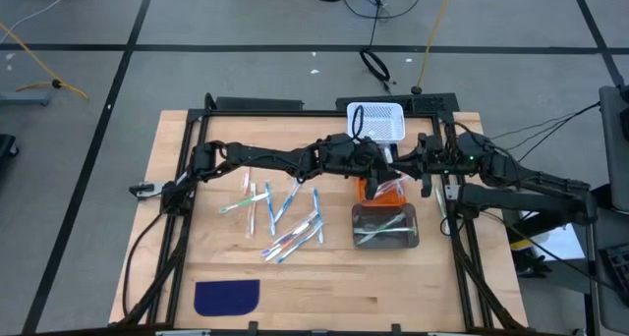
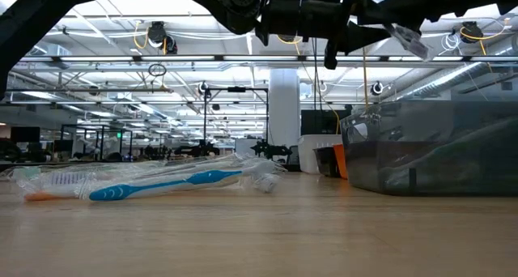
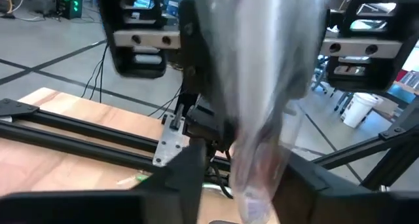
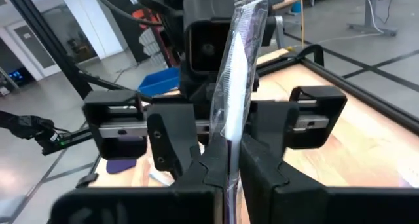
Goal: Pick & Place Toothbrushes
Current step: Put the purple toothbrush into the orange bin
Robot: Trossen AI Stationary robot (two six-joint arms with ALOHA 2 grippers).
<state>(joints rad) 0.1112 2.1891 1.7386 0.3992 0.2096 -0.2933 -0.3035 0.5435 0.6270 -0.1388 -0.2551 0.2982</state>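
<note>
Over the table's middle right, my right gripper (image 4: 229, 165) is shut on a toothbrush (image 4: 239, 73) in a clear wrapper, white inside. My left gripper (image 3: 245, 185) faces it from the table's left and is open. One left finger stands on each side of the same toothbrush (image 3: 262, 86), and I see no sure touch. Both grippers (image 1: 371, 164) (image 1: 400, 166) hang in the air beyond a dark clear bin (image 1: 385, 240) that holds a few toothbrushes. Several more toothbrushes (image 1: 285, 218) lie flat on the wood left of the bin. My right gripper pinches the wrapped toothbrush between its two fingers at a point low on the wrapper (image 4: 228, 142). The fingers lie level, coming from the table's right, and cross the toothbrush. It sticks up past them with a slight tilt, clear of the table; its lower end is hidden by the fingers.
A white slotted basket (image 1: 378, 122) stands at the far edge behind the grippers. An orange object (image 1: 391, 187) sits just beyond the bin. A dark blue cloth patch (image 1: 226, 297) lies near the front left. Black frame rails (image 1: 177, 208) run along the table's sides.
</note>
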